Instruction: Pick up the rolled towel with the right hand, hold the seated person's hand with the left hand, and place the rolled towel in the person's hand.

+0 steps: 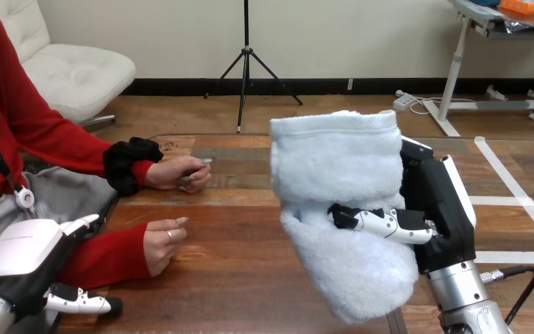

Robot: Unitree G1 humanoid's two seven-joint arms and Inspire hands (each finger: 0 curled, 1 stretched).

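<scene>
Fingers (76,302) on my left hand (17,254) lie straight and loose at the near left corner, gripping nothing. That hand sits low against the person's red-sleeved forearm (108,257); I cannot tell whether the two actually touch.

At the near right, my right hand (441,209) stands upright on its silver forearm, and its fingers (382,224) are wrapped across the front of the rolled towel (337,174), clasping it around the middle. I see the pale blue towel lifted clear of the wooden table (236,278), standing roughly on end and leaning a little, its top end above my hand and its bottom end hanging below the grip.

Further in on the left, the person's nearer hand (161,245) rests on the table with its fingers loosely curled, just beyond my left hand and well apart from the towel.

Farther back, the person's other hand (179,172) also rests on the tabletop, fingers curled in, to the left of the towel's upper part and not touching it.
</scene>
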